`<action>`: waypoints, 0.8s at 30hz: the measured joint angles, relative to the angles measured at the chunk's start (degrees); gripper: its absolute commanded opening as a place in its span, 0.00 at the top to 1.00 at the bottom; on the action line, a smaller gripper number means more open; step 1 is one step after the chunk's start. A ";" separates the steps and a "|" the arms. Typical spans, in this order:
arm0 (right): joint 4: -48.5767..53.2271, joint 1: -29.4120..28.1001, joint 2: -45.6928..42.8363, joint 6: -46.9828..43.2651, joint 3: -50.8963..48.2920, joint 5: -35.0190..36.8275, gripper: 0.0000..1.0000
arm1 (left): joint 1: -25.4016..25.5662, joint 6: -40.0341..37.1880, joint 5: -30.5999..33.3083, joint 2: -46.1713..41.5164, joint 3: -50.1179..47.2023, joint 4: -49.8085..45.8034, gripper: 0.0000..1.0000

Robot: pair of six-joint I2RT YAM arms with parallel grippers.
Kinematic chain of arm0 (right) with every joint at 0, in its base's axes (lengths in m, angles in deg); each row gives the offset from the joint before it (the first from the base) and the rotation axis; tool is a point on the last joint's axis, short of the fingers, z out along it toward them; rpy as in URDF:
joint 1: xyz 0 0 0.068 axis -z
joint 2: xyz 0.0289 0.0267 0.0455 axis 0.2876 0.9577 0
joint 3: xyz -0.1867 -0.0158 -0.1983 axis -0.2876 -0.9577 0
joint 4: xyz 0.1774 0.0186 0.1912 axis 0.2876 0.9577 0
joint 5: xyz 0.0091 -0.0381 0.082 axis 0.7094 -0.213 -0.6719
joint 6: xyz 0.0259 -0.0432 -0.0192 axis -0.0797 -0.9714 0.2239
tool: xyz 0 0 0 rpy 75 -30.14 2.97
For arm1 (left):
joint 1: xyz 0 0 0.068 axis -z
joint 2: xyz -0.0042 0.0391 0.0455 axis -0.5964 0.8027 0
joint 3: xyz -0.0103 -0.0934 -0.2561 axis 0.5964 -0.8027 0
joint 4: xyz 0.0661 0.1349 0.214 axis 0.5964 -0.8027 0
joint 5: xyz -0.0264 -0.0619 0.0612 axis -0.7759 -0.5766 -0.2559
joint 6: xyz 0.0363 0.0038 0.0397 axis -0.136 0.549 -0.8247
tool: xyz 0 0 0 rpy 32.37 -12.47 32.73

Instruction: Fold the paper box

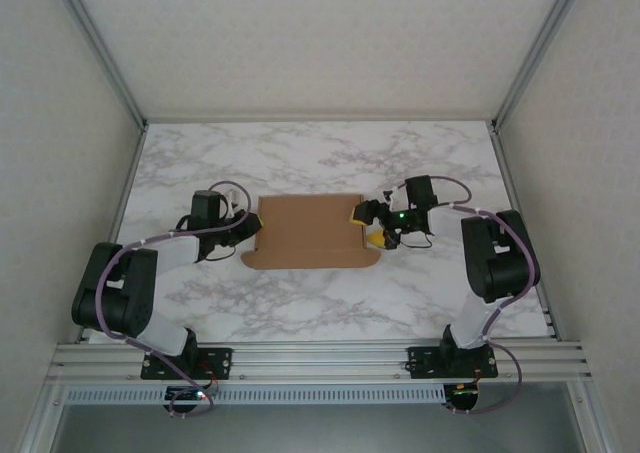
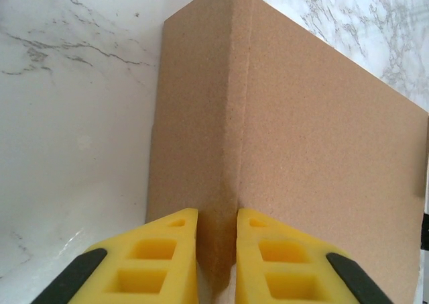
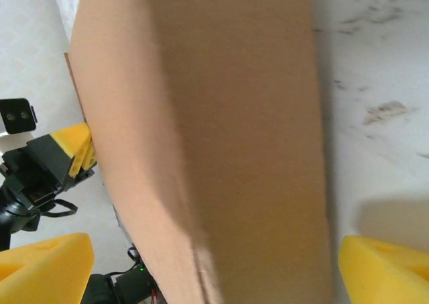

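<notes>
- At the near edge of the surface (image 1: 300, 308), the two arms are fixed side by side on a metal rail (image 1: 320, 356).
- A little farther, the left end effector (image 1: 247, 231) is at the left end of the paper box (image 1: 310, 231), and the right end effector (image 1: 372, 225) is at its right end.
- In the left wrist view, the left end effector (image 2: 216, 250) is narrow. Its yellow fingers (image 2: 167, 250) stand on both sides of a raised fold of the paper box (image 2: 322, 156) and pinch it.
- In the right wrist view, the right end effector (image 3: 214, 270) is wide. Its fingers (image 3: 43, 267) are well apart, and a brown panel of the paper box (image 3: 221, 116) is between them.
- The paper box lies around the middle of the surface, between the two arms, with its broad panel flat.
- Beyond the box, the white marbled surface continues to the far wall (image 1: 320, 43).
</notes>
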 measured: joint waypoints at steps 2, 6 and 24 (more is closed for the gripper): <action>0.28 -0.48 0.22 -0.04 1.27 0.09 0.06 | -0.09 -0.13 -0.13 0.09 0.11 0.00 0.84; -0.17 -0.50 2.05 0.00 2.47 -0.76 0.07 | -0.85 -0.13 -0.66 0.55 0.28 0.39 0.84; 1.73 -0.37 4.76 -1.55 5.31 1.27 0.10 | -3.41 -0.33 -3.96 1.55 0.35 0.85 0.85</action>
